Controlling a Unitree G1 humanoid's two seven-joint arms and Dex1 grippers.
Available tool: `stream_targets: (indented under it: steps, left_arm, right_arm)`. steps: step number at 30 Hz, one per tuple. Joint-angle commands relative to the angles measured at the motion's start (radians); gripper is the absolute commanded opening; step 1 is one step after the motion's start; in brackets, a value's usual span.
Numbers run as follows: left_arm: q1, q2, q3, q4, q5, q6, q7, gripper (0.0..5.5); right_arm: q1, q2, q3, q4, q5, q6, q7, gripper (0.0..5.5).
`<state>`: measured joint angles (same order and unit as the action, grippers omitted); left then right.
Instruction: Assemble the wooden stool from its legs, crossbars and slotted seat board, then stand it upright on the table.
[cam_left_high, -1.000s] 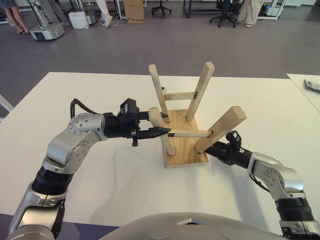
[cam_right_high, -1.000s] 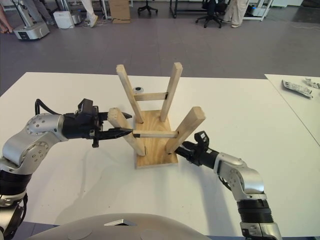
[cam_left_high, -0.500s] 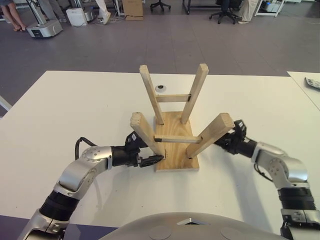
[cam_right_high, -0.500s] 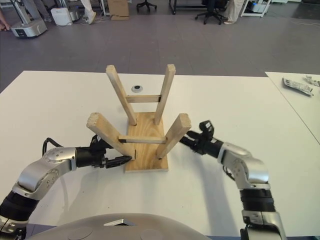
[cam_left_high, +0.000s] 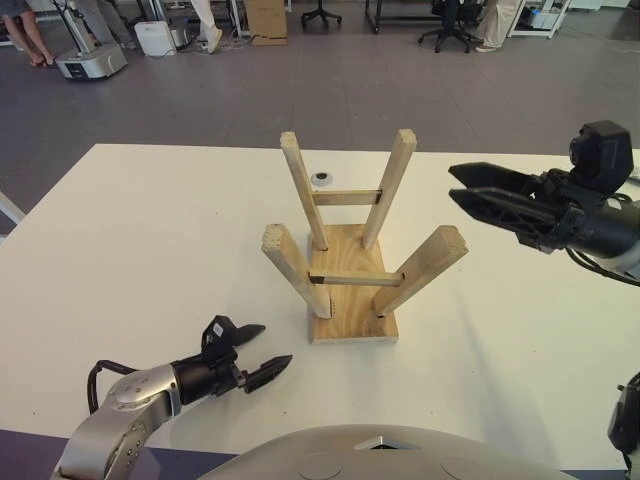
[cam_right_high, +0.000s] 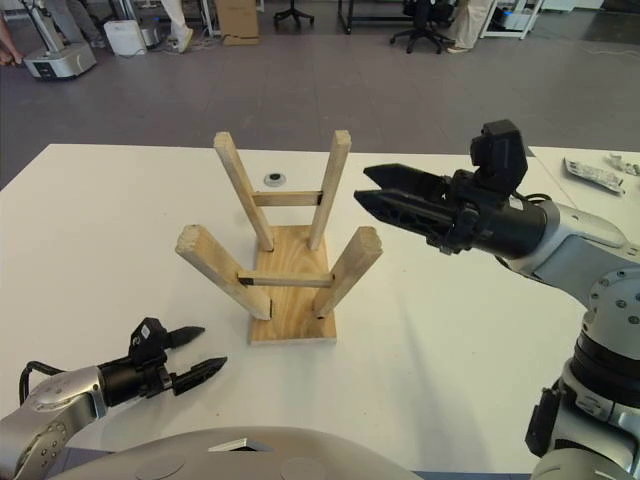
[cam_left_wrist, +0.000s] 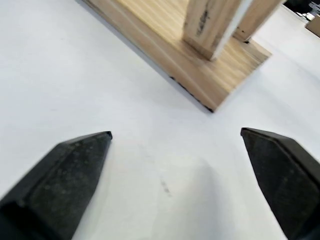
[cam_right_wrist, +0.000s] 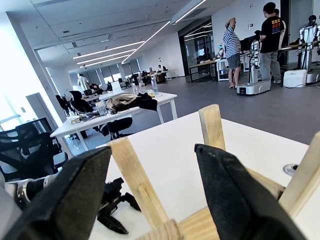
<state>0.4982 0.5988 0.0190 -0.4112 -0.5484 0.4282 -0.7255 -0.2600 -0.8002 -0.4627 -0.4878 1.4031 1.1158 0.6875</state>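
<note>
The wooden stool stands upside down in the middle of the white table, its seat board (cam_left_high: 352, 318) flat on the top. All of its legs point up, among them the near left leg (cam_left_high: 294, 270) and the near right leg (cam_left_high: 422, 270), joined by a crossbar (cam_left_high: 352, 278); a second crossbar (cam_left_high: 345, 198) joins the far legs. My left gripper (cam_left_high: 274, 345) is open and low over the table, in front and to the left of the stool. The right gripper (cam_left_high: 452, 183) is open, raised to the right of the stool, holding nothing. The left wrist view shows the board's corner (cam_left_wrist: 210, 82) beyond the left gripper (cam_left_wrist: 176, 133).
A small round object (cam_left_high: 321, 178) lies on the table behind the stool. Another table (cam_right_high: 600, 200) with small items stands to the right. Bare tabletop (cam_left_high: 150, 240) surrounds the stool. Chairs, robots and people are on the floor far behind.
The stool shifted slightly left and turned a little, still resting flat on its seat board. Both grippers have drawn away from its legs: the left back toward the near edge, the right up and to the right.
</note>
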Motion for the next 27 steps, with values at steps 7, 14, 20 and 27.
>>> stream_targets:
  steps: [7, 14, 20, 27]
  left_arm:
    - [-0.087, -0.051, 0.027, -0.011, -0.014, 0.051, 0.050, 4.75]
    - [-0.085, -0.096, 0.021, -0.045, -0.014, 0.067, 0.080, 4.75]
    - [-0.103, -0.126, 0.028, -0.048, -0.016, 0.073, 0.103, 4.75]
    - [-0.133, -0.136, 0.023, -0.034, -0.012, 0.075, 0.104, 4.75]
  right_arm:
    - [0.081, -0.074, 0.178, -0.048, -0.349, -0.143, 0.014, 3.11]
    - [-0.124, 0.102, 0.186, -0.009, -0.436, -0.281, -0.195, 3.11]
    - [-0.239, 0.208, 0.367, -0.199, -0.568, -0.371, -0.342, 3.11]
    - [0.102, -0.024, 0.932, -0.144, -1.268, -0.624, -0.276, 3.11]
